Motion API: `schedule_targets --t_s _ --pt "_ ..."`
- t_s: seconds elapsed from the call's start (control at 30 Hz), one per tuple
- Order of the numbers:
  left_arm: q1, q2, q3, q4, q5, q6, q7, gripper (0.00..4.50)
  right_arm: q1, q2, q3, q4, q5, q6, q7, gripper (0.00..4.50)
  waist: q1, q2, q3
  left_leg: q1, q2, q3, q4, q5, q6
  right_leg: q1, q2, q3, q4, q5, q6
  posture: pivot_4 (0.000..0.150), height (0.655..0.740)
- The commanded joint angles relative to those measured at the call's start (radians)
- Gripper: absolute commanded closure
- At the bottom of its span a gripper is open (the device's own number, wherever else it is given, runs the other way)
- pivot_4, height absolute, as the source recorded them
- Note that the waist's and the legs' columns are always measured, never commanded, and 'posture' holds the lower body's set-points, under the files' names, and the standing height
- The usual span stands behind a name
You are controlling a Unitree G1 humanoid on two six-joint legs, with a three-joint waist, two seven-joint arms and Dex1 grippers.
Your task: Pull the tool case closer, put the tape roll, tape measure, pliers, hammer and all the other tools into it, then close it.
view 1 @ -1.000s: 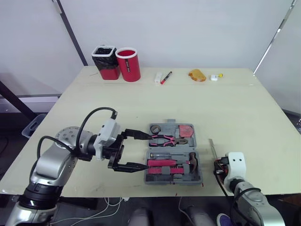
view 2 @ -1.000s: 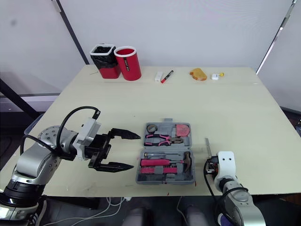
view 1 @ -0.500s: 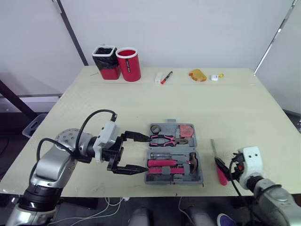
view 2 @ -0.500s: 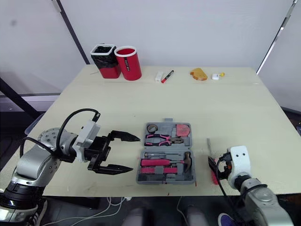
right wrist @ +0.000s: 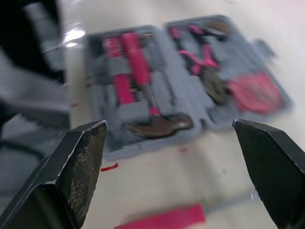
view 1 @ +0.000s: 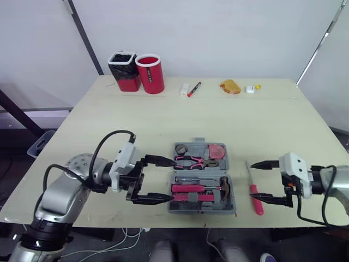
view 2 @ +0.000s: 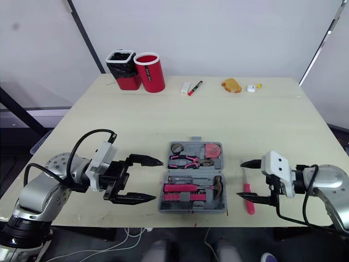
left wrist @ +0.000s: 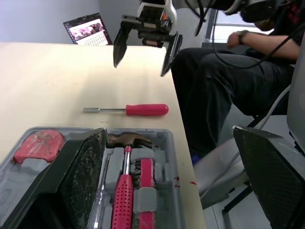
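Left gripper (view 2: 157, 179): jaws spread wide, just beside the left edge of the case and holding nothing. Best kept there to steady the case while a tool goes in.
Tool case (view 2: 191, 209): lies open flat near the front edge of the table (view 2: 163, 120). Pliers (view 2: 185, 160), hammer (view 2: 191, 188), tape roll (view 2: 175, 148) and tape measure (view 2: 211, 150) are already seated.
Screwdriver (view 2: 247, 192): the one tool I see outside, flat on the table just right of the case.
Right gripper (view 2: 240, 179): jaws spread and empty, fingers spaced along the tool's length. It likely needs a wrist turn so the fingers cross the handle, gripping mid-handle.
Case make: grey moulded plastic with shaped recesses, so tools need aligning. Cannot tell which slot is free.
Screwdriver make: smooth round pink handle and thin metal shaft. May roll if nudged.
Hammer: ribbed pink grip, dark metal head.
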Motion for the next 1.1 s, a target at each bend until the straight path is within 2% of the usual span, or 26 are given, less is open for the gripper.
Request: schedule_targets --t_s 0.03,0.2,0.33,0.47,0.57,0.77,1.0,1.03,1.1 --pt "-0.002 -0.001 0.016 -0.021 0.0 -0.021 0.009 0.0 -0.118 -0.041 0.072 0.135 -0.069 -0.17 0.168 0.07 0.0 0.0 0.001 0.0 0.0 0.0 0.0 0.0 0.0 0.0 0.0 0.0 0.0 0.0 0.0 0.15 0.74" --pt "0.012 -0.014 0.003 -0.057 0.001 -0.016 0.044 0.0 -0.305 -0.045 0.213 0.394 -0.187 -0.428 0.315 0.07 0.001 -0.001 0.002 0.0 0.0 0.001 0.001 0.0 0.0 0.0 -0.001 0.0 0.0 0.0 0.0 0.15 0.74" --pt "0.022 -0.009 0.005 -0.061 -0.002 -0.016 0.042 0.0 -0.441 -0.046 0.371 0.604 -0.288 -0.718 0.329 0.07 -0.001 0.001 0.004 0.0 0.0 0.002 0.001 0.0 0.0 0.0 -0.001 0.0 0.0 0.0 0.0 0.15 0.74" --pt "0.023 0.021 0.014 -0.068 -0.017 0.001 0.018 0.0 -0.599 0.025 0.515 0.814 -0.39 -0.984 0.329 0.07 -0.005 0.002 0.005 0.001 0.001 0.003 0.001 0.0 0.0 -0.001 -0.001 0.002 0.0 0.0 -0.001 0.15 0.74" --pt "0.029 0.04 0.014 -0.082 -0.029 0.027 0.018 0.0 -0.674 0.087 0.568 0.951 -0.487 -1.147 0.323 0.07 -0.005 0.002 0.006 0.002 0.001 0.004 0.001 0.0 0.0 -0.001 -0.001 0.002 0.001 0.0 -0.001 0.15 0.74" --pt "0.025 0.043 0.013 -0.094 -0.022 0.041 0.034 0.0 -0.755 0.162 0.638 1.109 -0.659 -1.307 0.241 0.07 0.001 0.003 0.006 0.001 0.001 0.004 0.001 0.0 0.0 -0.001 -0.001 0.002 0.001 0.0 -0.001 0.15 0.74" --pt "0.02 0.039 0.02 -0.113 -0.022 0.05 0.068 0.0 -0.795 0.217 0.7 1.216 -0.813 -1.397 0.121 0.07 -0.005 0.002 0.006 0.002 0.001 0.004 0.001 0.0 0.0 -0.001 -0.002 0.002 0.002 -0.001 -0.004 0.15 0.74" --pt "0.022 0.04 0.02 -0.114 -0.022 0.05 0.07 0.0 -0.8 0.222 0.704 1.227 -0.824 -1.403 0.107 0.56 -0.005 0.001 0.006 0.002 0.001 0.004 0.001 0.0 0.0 0.0 -0.001 0.002 0.002 -0.001 -0.003 0.15 0.74" --pt "0.021 0.042 0.021 -0.117 -0.025 0.053 0.072 0.0 -0.809 0.235 0.71 1.248 -0.841 -1.41 0.086 1.1 -0.007 0.0 0.005 0.003 0.001 0.004 0.001 0.0 0.0 0.0 -0.001 0.002 0.002 0.0 -0.002 0.15 0.74"
